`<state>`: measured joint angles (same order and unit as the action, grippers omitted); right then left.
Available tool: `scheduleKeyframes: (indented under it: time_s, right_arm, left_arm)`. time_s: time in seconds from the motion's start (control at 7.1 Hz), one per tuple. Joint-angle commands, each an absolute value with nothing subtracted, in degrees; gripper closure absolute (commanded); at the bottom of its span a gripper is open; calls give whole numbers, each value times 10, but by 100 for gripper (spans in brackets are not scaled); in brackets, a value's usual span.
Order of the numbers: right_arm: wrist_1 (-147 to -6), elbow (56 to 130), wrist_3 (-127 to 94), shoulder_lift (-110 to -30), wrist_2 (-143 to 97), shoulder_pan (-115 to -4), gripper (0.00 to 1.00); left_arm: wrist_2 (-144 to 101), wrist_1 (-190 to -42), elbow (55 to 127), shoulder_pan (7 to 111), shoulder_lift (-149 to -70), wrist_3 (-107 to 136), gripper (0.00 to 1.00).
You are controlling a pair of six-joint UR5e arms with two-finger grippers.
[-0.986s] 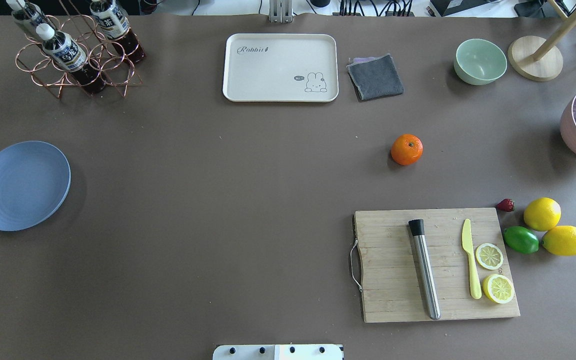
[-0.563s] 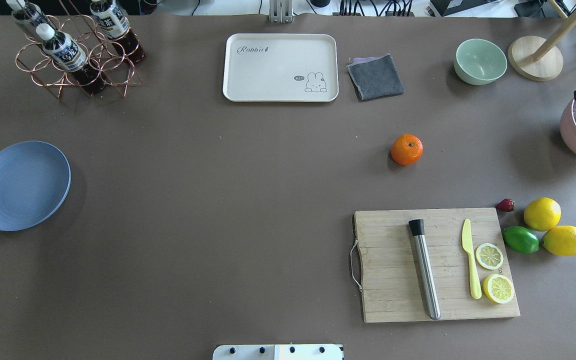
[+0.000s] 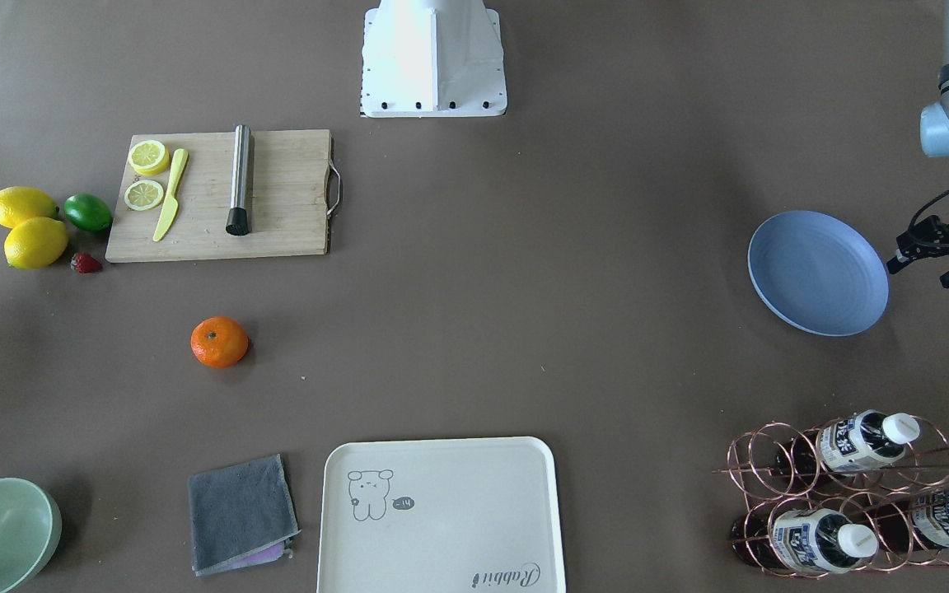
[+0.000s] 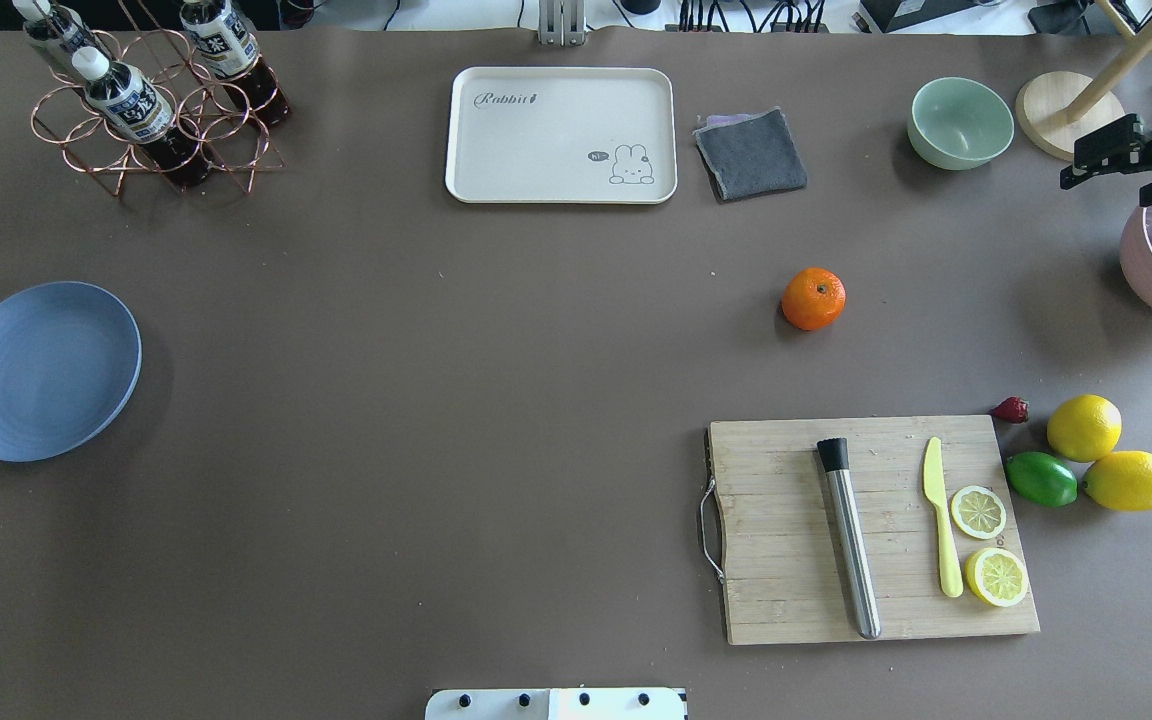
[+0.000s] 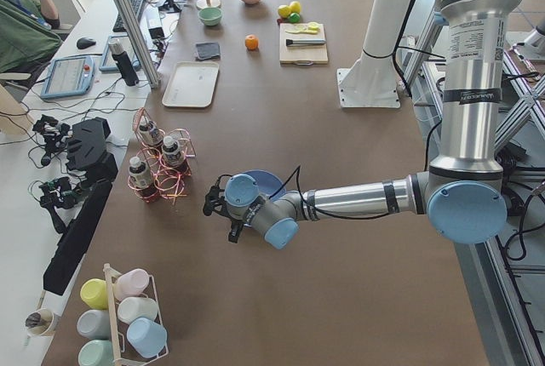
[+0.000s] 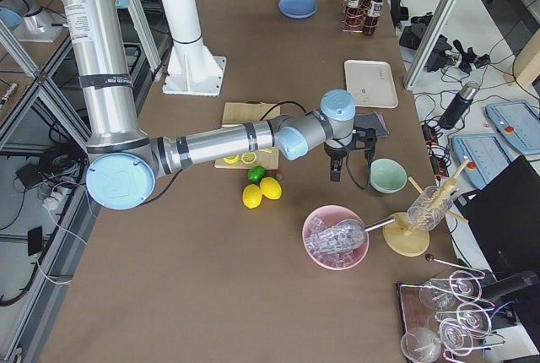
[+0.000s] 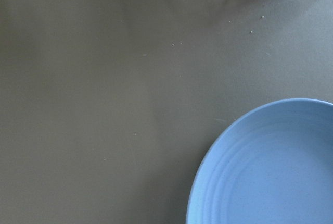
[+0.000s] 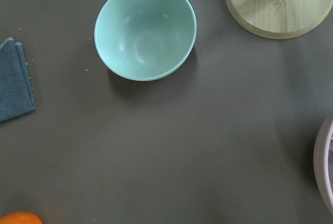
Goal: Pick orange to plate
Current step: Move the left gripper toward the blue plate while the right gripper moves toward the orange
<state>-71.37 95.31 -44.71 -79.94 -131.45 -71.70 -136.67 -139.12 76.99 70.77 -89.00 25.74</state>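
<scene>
**A:** Where is the orange (image 4: 814, 299)?

**B:** It sits alone on the bare worktop (image 4: 436, 400), in the robot's right half. The grey cloth (image 4: 751, 153) lies farther out and the cutting board (image 4: 776, 540) lies nearer the robot. The orange is between them and touches neither.

**A:** And the plate (image 4: 42, 371)?

**B:** It is at the robot's left edge of the worktop, well apart from the orange, with nothing on it.

**A:** Is either arm holding anything?

**B:** No. The right end effector (image 4: 1106, 192) is at the far right side, near the pale-green bowl (image 4: 960, 122). Its fingers are spread with nothing between them, and it is well apart from the orange. Its wrist camera looks down on that bowl and catches only a sliver of the orange in the bottom-left corner.

**A:** And the left one?

**B:** The left end effector (image 3: 919, 273) is just beside the plate's outer rim, with its fingers parted too and nothing in them. Its wrist camera shows part of the plate and bare worktop.

**A:** What else is around?

**B:** On the board lie a steel cylinder (image 4: 851, 550), a yellow knife (image 4: 941, 520) and two lemon halves (image 4: 979, 512). Beside the board are two lemons (image 4: 1084, 427), a lime (image 4: 1041, 479) and a strawberry (image 4: 1011, 410). A cream tray (image 4: 561, 135) lies next to the cloth. A copper rack (image 4: 151, 130) holding bottles (image 4: 121, 95) stands in the far left corner.
</scene>
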Motion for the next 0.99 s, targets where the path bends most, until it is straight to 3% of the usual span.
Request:
scheduleKeyframes:
  time_s: [0.0,0.85]
  right_arm:
    - [-714,954,-454,-791,-1308,-706,0]
    - [-714,954,-455,-784,-1297,-701,0]
  left_arm:
    - [-1367,-1392,764,688,-890,258,2]
    - [-1368,-1392,752,645,-889,256,3]
